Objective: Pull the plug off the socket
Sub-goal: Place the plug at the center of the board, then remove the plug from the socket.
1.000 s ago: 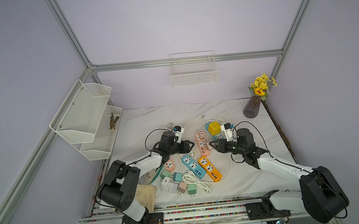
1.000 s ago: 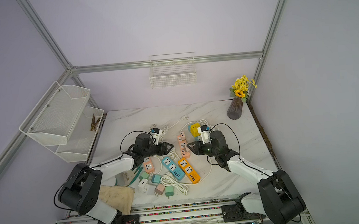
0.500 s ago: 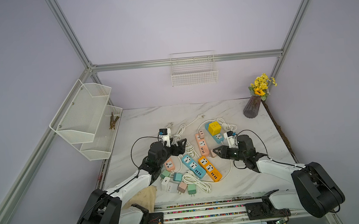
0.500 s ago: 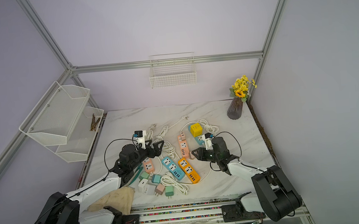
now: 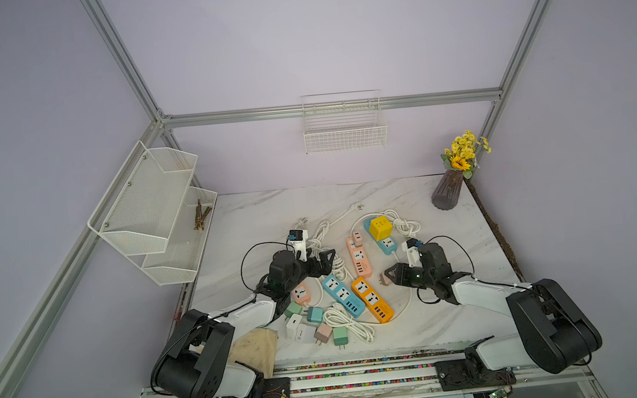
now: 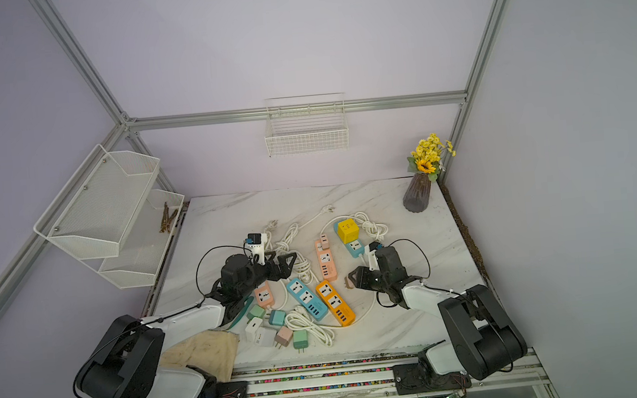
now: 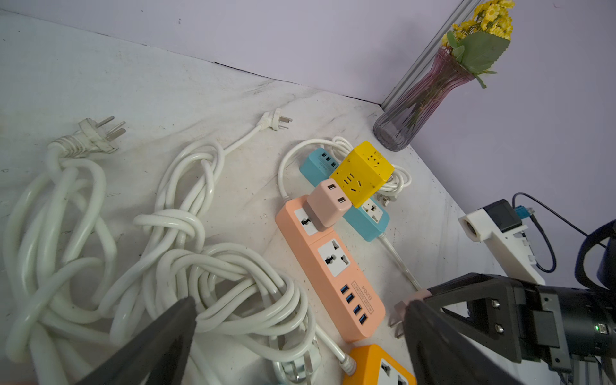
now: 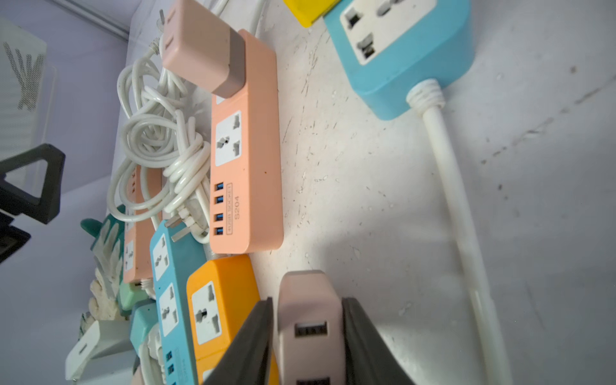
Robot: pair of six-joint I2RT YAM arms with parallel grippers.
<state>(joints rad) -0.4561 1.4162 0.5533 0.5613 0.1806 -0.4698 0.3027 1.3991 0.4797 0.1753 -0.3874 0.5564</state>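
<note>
Bright, even light; faint shadows; bowed edges; soft-focus right gripper (image 8: 306, 300)

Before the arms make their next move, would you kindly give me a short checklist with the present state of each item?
1. Pink charger in the right gripper is clear of every socket: ok, its prongs show bare in the left wrist view.
2. Right gripper's hold on it: cannot tell; it sits between the jaws, but contact is unclear.
3. Left gripper open and empty: ok, near the white cables.
4. All plugs out: not ok; a second charger sits in the peach power strip.
5. Spot to set it down: ok, bare table lies beside the orange strip.
</note>
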